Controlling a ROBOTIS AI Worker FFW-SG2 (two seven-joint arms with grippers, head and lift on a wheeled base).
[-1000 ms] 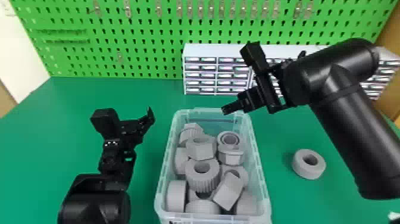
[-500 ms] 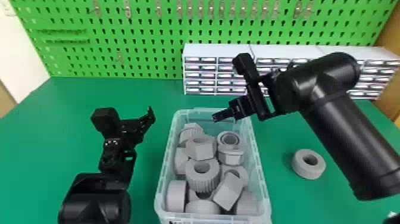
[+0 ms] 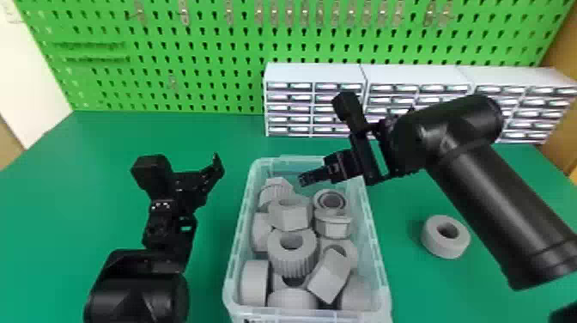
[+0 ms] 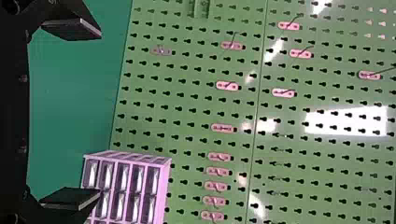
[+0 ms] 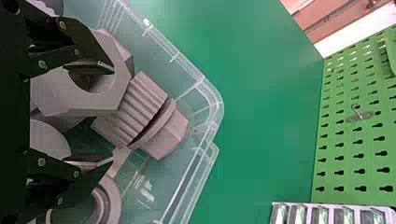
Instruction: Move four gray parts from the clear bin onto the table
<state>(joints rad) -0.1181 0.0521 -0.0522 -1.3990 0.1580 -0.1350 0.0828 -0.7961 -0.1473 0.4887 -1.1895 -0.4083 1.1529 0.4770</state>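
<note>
We find the right gripper (image 3: 303,179) above the far end of the clear bin (image 3: 375,240), its fingers spread, with nothing pinched between them. Beneath it, we see gray parts (image 3: 293,260) heaped in the bin: ribbed, six-sided and round pieces, several with a hole through the middle. One ribbed part (image 3: 274,194) lies tilted in the far left corner, just beside a six-sided part (image 3: 291,214). We count one gray ring (image 3: 445,239) lying flat on the green table (image 3: 193,133), to the right of the bin and apart from it. We note the left gripper (image 3: 214,166) over the table, left of the bin; its fingers also stand apart and hold nothing. Behind the bin, we record small drawer cabinets (image 3: 315,73) standing before a green pegboard (image 3: 206,81).
</note>
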